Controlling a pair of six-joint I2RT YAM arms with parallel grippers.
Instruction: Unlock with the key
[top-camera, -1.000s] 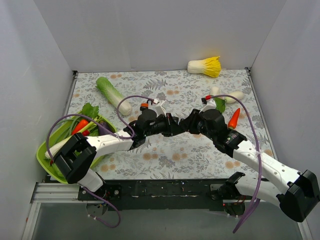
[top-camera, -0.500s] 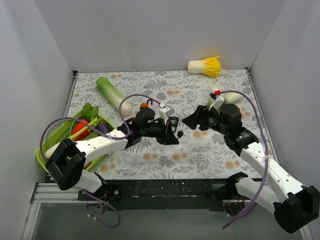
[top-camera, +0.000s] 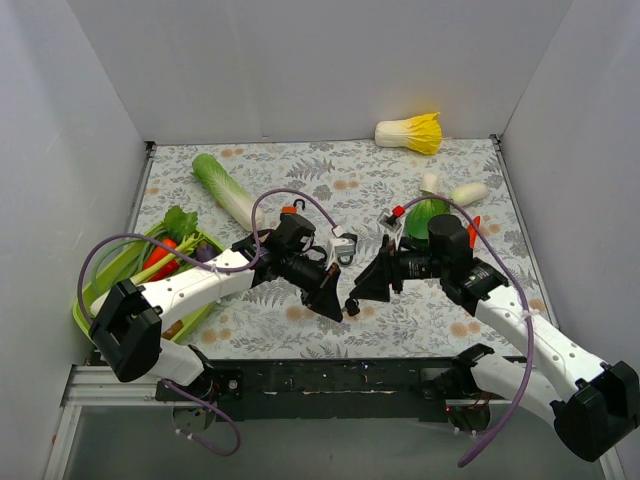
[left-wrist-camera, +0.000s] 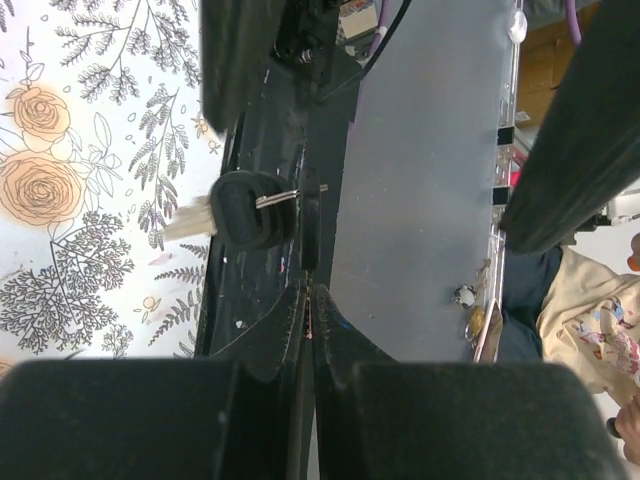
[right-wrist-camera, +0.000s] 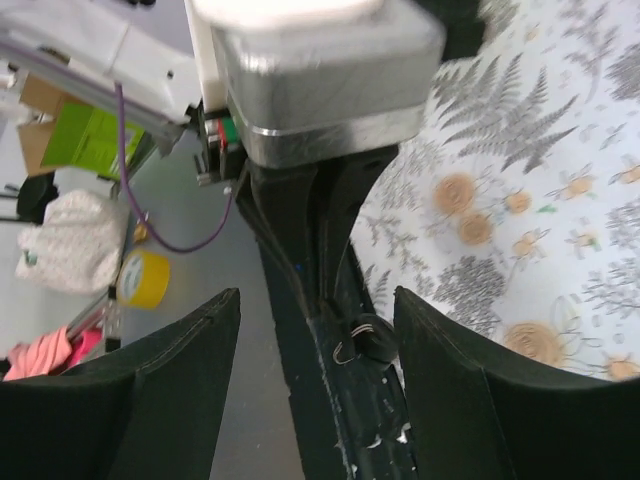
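Note:
A key with a black head (left-wrist-camera: 245, 208) and a silver blade hangs from a wire ring. My left gripper (left-wrist-camera: 310, 300) is shut on a second key on that ring and points more level than down, toward the table's near edge (top-camera: 333, 308). In the top view the key (top-camera: 352, 303) dangles between the two grippers. My right gripper (top-camera: 360, 293) is open and faces the left one. In the right wrist view the key (right-wrist-camera: 375, 338) hangs between the spread fingers of the right gripper (right-wrist-camera: 318, 300), touching neither. I can make out no lock in any view.
A green basket (top-camera: 92, 318) with vegetables sits at the near left. A long pale-green cabbage (top-camera: 228, 190) lies at the back left and a yellow-white cabbage (top-camera: 412, 132) at the back. A green vegetable (top-camera: 425, 212), a carrot (top-camera: 470, 232) and a white radish (top-camera: 468, 192) lie at the right.
Both grippers met at the table's middle, drew apart, then moved toward the near edge. The left now points more level than down, with the key hanging. The right has swung in around it.

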